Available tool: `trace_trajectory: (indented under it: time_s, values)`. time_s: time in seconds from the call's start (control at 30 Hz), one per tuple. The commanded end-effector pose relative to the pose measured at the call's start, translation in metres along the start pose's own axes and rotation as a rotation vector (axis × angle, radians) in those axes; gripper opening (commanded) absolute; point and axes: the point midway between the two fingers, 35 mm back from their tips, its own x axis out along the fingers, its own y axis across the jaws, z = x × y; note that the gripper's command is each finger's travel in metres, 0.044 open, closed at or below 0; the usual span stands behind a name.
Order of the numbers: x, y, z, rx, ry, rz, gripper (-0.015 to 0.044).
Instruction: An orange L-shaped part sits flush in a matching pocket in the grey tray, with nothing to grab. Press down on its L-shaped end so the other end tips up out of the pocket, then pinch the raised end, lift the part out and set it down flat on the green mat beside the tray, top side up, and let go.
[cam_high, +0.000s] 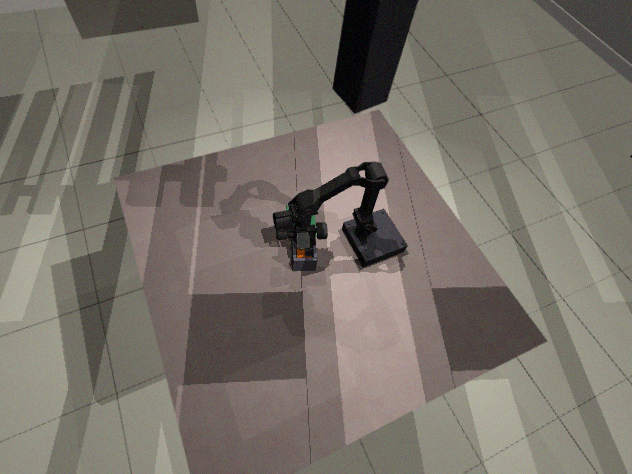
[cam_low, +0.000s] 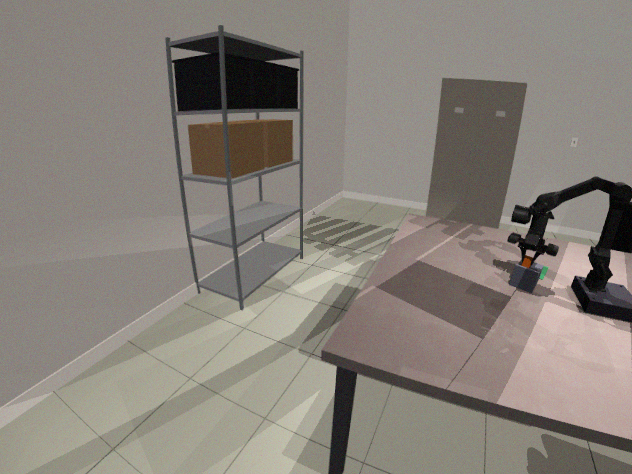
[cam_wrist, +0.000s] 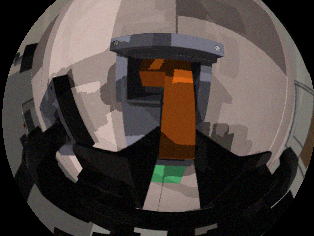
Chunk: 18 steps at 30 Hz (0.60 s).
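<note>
The orange L-shaped part is tipped in the grey tray. In the wrist view its L-shaped end is low inside the far end of the pocket, and its straight end rises toward the camera. My gripper is shut on the raised straight end, one dark finger on each side. The fingers hide the part's side edges there. The green mat lies beside the tray, partly hidden by the arm and gripper.
The arm's dark base stands on the table, to the right of the tray in the top and exterior views. A shelf rack stands on the floor, away from the table.
</note>
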Motion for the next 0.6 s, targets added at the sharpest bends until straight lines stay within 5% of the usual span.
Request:
trace_trajectory:
  time_s: [0.0,0.57]
  values:
    - [-0.008,-0.001,0.0,-0.002,0.002,-0.006,0.0]
    - [-0.034,-0.001,-0.001,-0.003,0.005,-0.003,0.0]
